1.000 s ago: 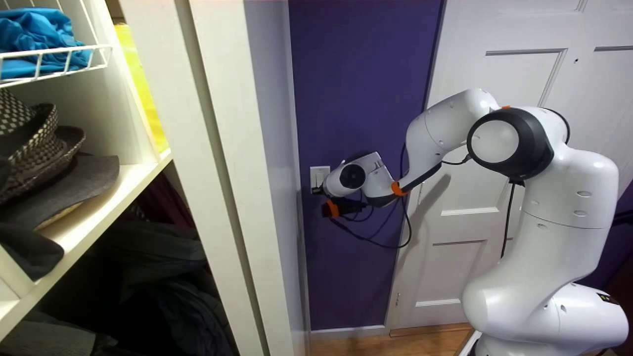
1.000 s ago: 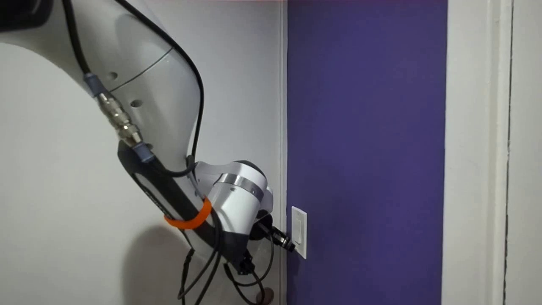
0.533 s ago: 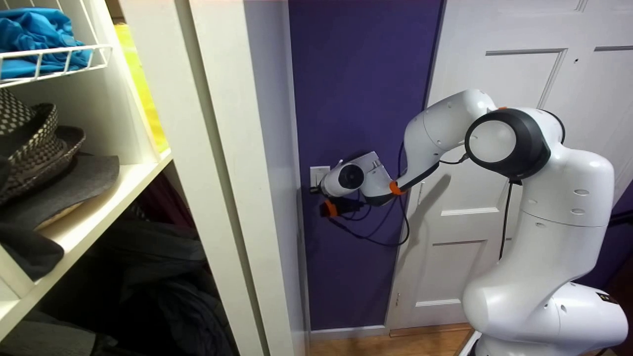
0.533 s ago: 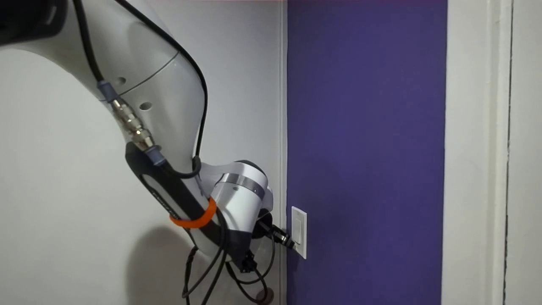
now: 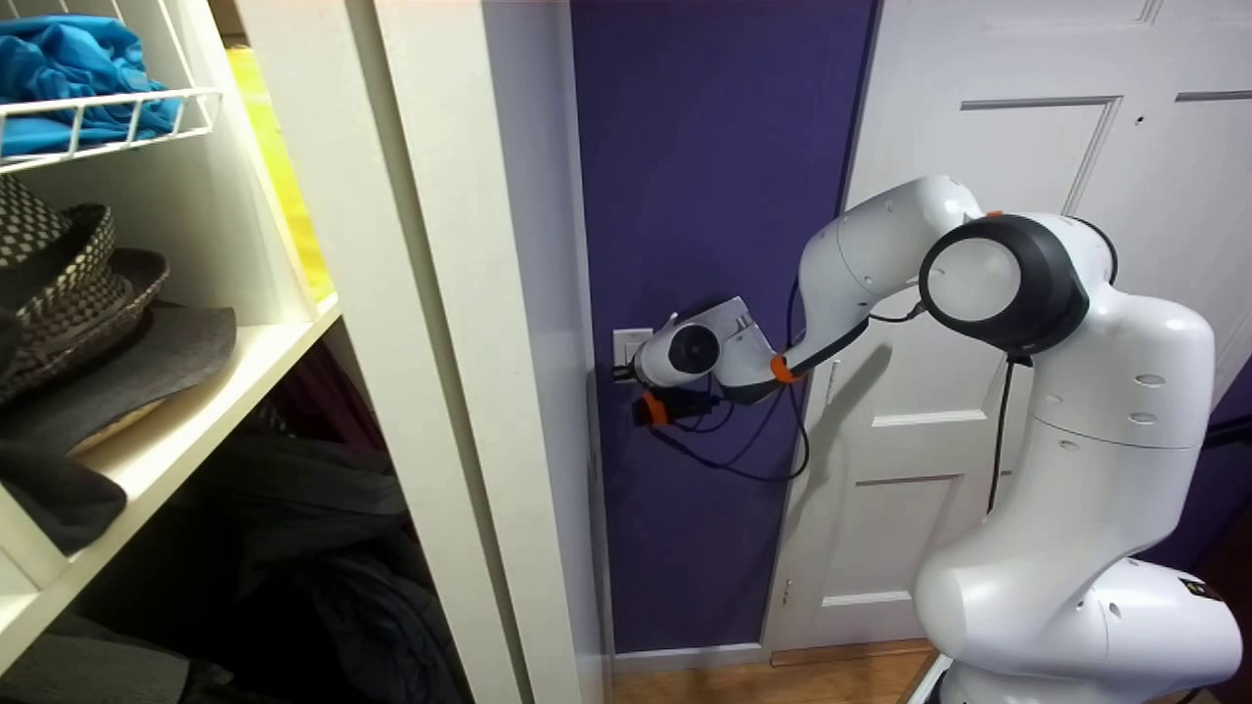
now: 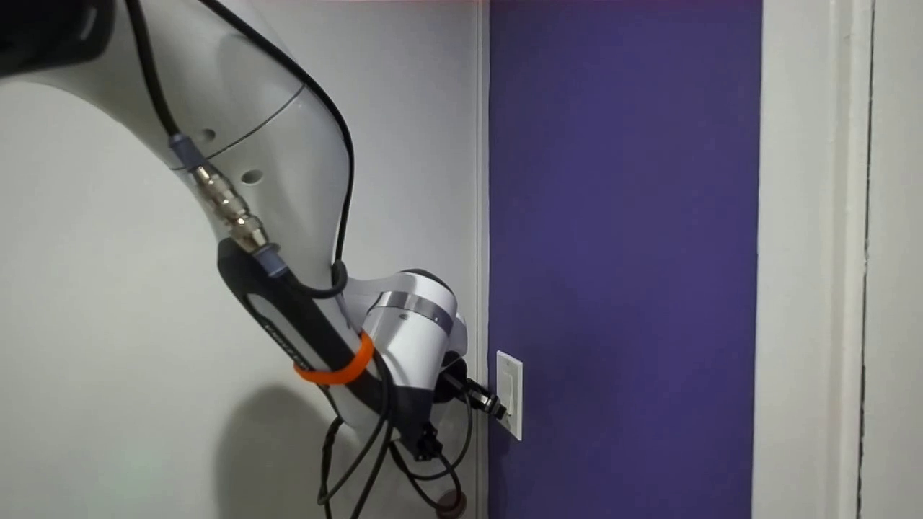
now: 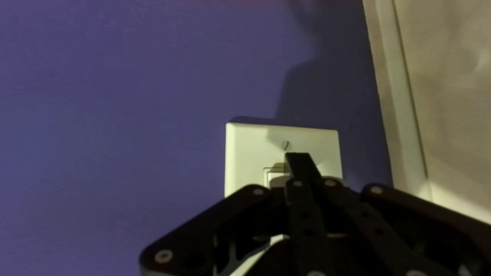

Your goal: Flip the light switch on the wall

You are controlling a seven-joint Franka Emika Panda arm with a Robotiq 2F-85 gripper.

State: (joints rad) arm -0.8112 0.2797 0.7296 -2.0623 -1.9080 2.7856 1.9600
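The light switch, a white upright plate with a rocker, shows in both exterior views point(image 5: 631, 339) point(image 6: 509, 378) on the deep purple wall point(image 5: 719, 147) point(image 6: 624, 216). In the wrist view the plate point(image 7: 245, 153) stands on the purple wall point(image 7: 115, 115); my dark fingers hide its lower part and most of the rocker. My gripper point(image 5: 621, 374) point(image 6: 501, 412) point(image 7: 297, 154) is shut, its fingers together with nothing between them. In an exterior view the fingertips overlap the lower part of the rocker. I cannot tell whether they touch it.
A white cabinet side point(image 5: 533, 293) stands close beside the switch. A white paneled door point(image 5: 1027, 156) is behind the arm, with a round knob point(image 6: 452, 503). A white frame point(image 6: 807, 252) borders the wall. Loose cables point(image 5: 808, 430) hang under the forearm. Shelves hold hats point(image 5: 73, 284).
The arm has shifted slightly towards the switch. The shut fingertips have moved a little up and closer against the lower part of the plate. No change in the rocker is visible.
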